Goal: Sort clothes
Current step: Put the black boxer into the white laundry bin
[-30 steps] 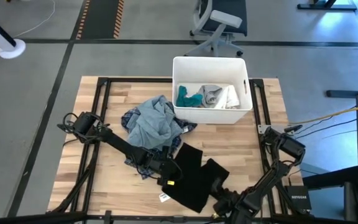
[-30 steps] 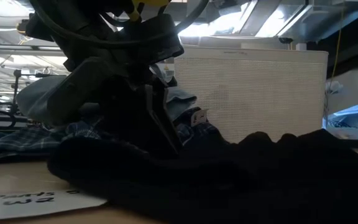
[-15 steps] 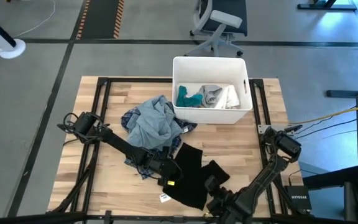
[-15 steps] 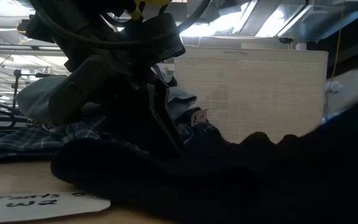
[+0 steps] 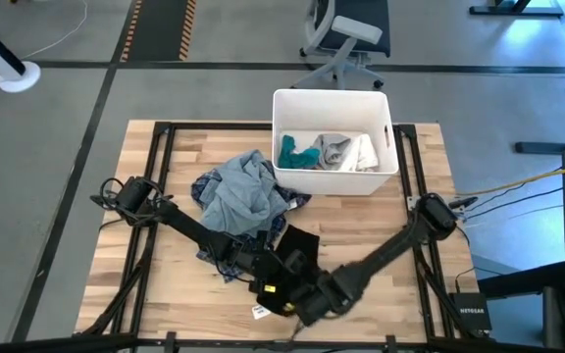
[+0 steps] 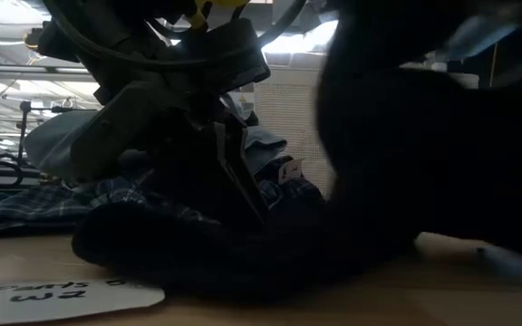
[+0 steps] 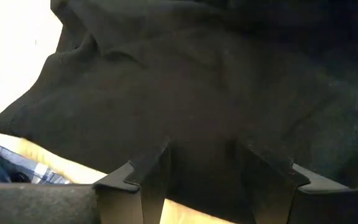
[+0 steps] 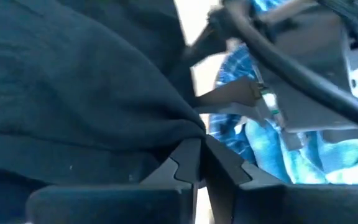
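From above, the black garment (image 5: 297,257) lies bunched near the front middle of the wooden counter (image 5: 165,294), and both arms meet over it. The left gripper (image 5: 266,275) rests at its left edge; the right gripper (image 5: 307,297) reaches in from the right onto its front part. Behind them a light blue-grey garment (image 5: 238,191) is heaped on a dark blue plaid garment (image 5: 207,186), touching the white bin (image 5: 333,181). In the bin lie a teal garment (image 5: 295,155) and a white garment (image 5: 361,152). A small white tag (image 5: 259,312) sits on the counter just in front of the black cloth.

At counter level, the left arm's dark body fills the upper left, standing on the black garment (image 6: 216,258). A dark mass of cloth and arm blocks the right side. The plaid garment (image 6: 53,201) shows behind, and a handwritten label (image 6: 57,299) lies in front.

The left wrist view shows 2 fingers (image 7: 148,180) part open and pressed down on the black garment (image 7: 185,93), not gripping it.

The right wrist view shows 2 fingers (image 8: 185,163) closed together, pinching a fold of the black garment (image 8: 73,106); beyond them is the left arm over the blue fabric.
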